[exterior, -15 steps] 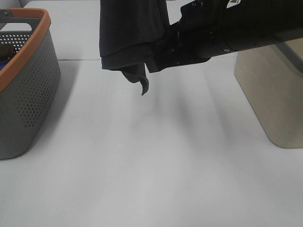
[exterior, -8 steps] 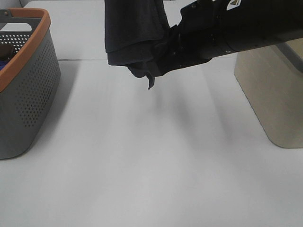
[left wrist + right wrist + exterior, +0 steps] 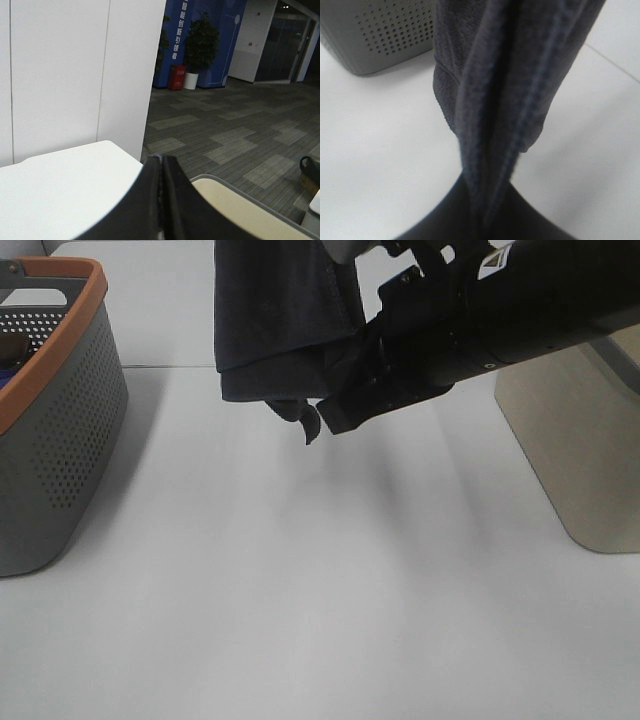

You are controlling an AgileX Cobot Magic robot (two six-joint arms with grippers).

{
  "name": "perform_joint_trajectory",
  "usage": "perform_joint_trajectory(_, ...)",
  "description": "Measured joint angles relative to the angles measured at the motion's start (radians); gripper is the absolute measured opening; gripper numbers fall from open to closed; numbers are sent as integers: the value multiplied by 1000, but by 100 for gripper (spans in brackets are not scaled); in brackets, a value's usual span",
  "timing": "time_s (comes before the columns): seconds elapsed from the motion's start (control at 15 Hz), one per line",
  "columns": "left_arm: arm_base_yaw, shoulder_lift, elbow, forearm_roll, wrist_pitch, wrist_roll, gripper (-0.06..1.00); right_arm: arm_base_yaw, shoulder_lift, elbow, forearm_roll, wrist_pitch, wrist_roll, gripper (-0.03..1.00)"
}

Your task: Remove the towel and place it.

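A: Locating the towel (image 3: 280,330): where does it lie?
B: It hangs above the table (image 3: 300,590), long axis vertical, well to the right of the basket (image 3: 70,430). The right gripper (image 3: 335,418) is clamped on its lower folds. The left gripper (image 3: 161,200) is closed with nothing visible in it. The basket holds something dark that cannot be identified.

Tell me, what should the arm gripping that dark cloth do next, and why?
Probably draw the dark navy soft towel down toward the white table. The right gripper has its jaws pinched on the lower edge, the towel's tip hangs clear of the tabletop, and its top runs out of view.
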Motion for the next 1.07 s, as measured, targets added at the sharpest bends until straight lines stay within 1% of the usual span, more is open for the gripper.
perform_joint_trajectory(0.13,0,0,0,76,53,0,0,0,0,-39,-60,131,82,0)
perform_joint_trajectory(0.27,10,0,0,119,164,-9,0,0,0,-94,-173,269,213,0)
perform_joint_trajectory(0.4,46,0,0,162,296,-70,0,0,0,-160,-312,397,344,0)
perform_joint_trajectory(0.53,99,0,0,208,424,-142,0,0,0,-233,-440,482,461,0)
perform_joint_trajectory(0.6,125,0,0,225,489,-165,0,0,0,-264,-494,493,500,0)
perform_joint_trajectory(0.73,164,0,0,264,614,-177,0,0,0,-325,-575,499,563,0)
perform_joint_trajectory(0.87,185,0,0,322,710,-180,0,-3,8,-384,-646,500,613,0)
perform_joint_trajectory(0.93,186,0,0,340,725,-180,0,-10,14,-403,-654,500,620,0)
perform_joint_trajectory(1.0,186,0,0,421,758,-180,0,-53,54,-476,-669,490,633,0)
perform_joint_trajectory(1.07,186,2,0,460,757,-181,0,-74,76,-508,-670,477,636,0)
